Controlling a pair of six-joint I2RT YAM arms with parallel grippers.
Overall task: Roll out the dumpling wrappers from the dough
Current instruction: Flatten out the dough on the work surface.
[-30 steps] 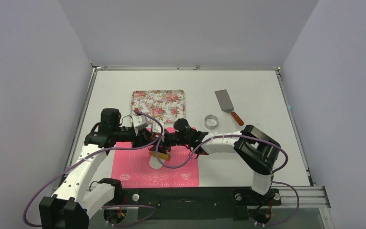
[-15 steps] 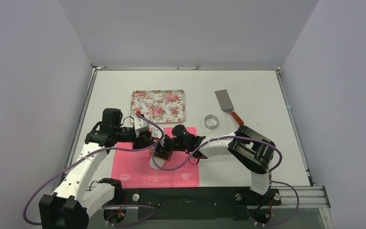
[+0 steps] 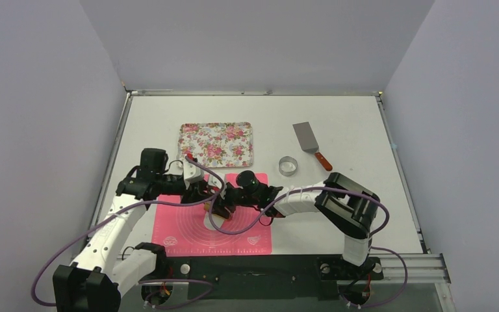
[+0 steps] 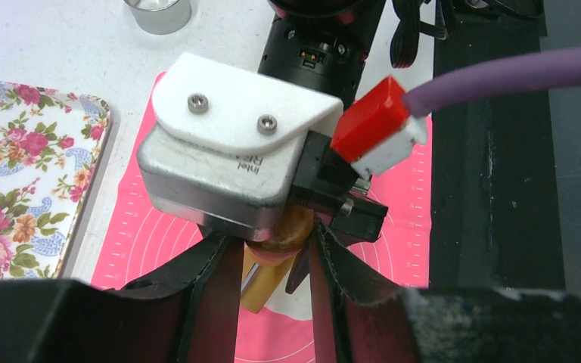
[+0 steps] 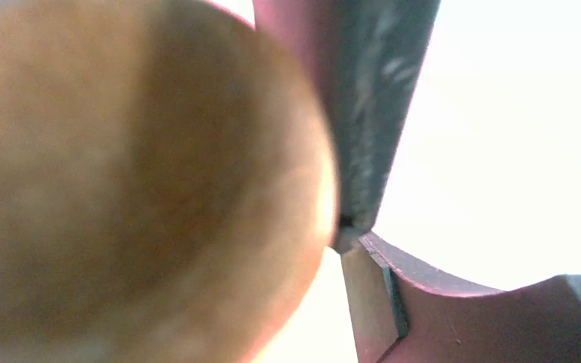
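Observation:
A flat patch of white dough (image 3: 212, 221) lies on the pink mat (image 3: 172, 234). The wooden rolling pin (image 3: 220, 209) rests across it. My left gripper (image 3: 206, 197) is shut on the pin's knobbed end (image 4: 276, 240), which sits between its dark fingers (image 4: 215, 280). My right gripper (image 3: 229, 201) comes in from the right and stands open around the other end. In the right wrist view the blurred pin (image 5: 136, 181) fills the left side, with a bright gap between it and one finger (image 5: 424, 302). The dumpling wrappers are out of view.
A floral tray (image 3: 216, 143) sits just beyond the mat. A metal ring cutter (image 3: 288, 166) and a spatula (image 3: 308, 138) lie at the back right. The two wrists are crowded together over the mat, and the right wrist's camera housing (image 4: 227, 159) hangs right above my left fingers.
Both grippers and the rolling pin have shifted slightly toward the near edge over the dough. The right gripper's jaws have widened.

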